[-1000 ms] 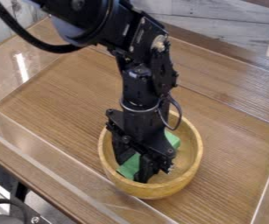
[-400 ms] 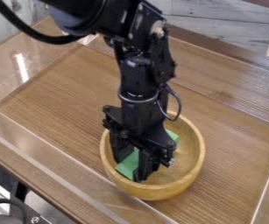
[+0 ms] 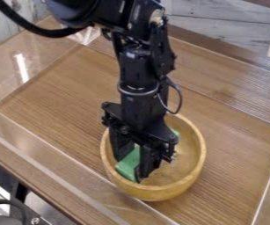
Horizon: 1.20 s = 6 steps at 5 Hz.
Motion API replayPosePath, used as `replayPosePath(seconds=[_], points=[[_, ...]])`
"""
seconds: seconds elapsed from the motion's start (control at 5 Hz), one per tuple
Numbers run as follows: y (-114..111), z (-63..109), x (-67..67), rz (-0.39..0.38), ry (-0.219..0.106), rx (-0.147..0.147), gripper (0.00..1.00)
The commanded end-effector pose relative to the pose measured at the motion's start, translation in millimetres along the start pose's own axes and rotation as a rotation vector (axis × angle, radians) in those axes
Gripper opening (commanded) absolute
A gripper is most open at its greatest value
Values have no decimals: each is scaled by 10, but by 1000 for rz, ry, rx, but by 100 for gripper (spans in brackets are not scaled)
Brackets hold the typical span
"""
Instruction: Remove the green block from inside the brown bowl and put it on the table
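The brown bowl (image 3: pixel 184 178) sits near the front middle of the table (image 3: pixel 67 97). My gripper (image 3: pixel 141 169) reaches straight down into it from above. The green block (image 3: pixel 130 164) lies inside the bowl, showing at the left of the fingers, with another sliver of green at their right. The black fingers are together around the block, shut on it. The middle of the block is hidden by the gripper.
Clear acrylic walls (image 3: pixel 32 145) border the tabletop along the front and left. The black arm (image 3: pixel 135 53) rises from the bowl toward the upper left. Bare wood surface lies left, right and behind the bowl.
The arm has shifted slightly left and more upright over the bowl. The gripper stays shut inside the bowl with the green block.
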<state>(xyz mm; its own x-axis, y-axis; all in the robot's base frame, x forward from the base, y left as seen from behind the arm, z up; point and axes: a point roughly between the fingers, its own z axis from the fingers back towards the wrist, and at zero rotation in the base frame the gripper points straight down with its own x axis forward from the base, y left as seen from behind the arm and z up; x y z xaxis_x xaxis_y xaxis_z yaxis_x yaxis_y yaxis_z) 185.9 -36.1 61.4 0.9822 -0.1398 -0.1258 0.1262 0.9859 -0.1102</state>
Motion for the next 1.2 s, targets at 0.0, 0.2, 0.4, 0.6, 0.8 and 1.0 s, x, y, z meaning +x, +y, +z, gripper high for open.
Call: replayPosePath(seconds=[0.0, 0.2, 0.4, 0.6, 0.8, 1.0], points=[[2, 189, 112, 13, -66, -13, 0], [8, 241, 127, 26, -72, -26, 0], [21, 295, 143, 38, -80, -37, 0], [56, 387, 123, 49, -90, -47, 0], [139, 615, 79, 74, -114, -52, 0], [334, 1143, 42, 145, -167, -48, 0]])
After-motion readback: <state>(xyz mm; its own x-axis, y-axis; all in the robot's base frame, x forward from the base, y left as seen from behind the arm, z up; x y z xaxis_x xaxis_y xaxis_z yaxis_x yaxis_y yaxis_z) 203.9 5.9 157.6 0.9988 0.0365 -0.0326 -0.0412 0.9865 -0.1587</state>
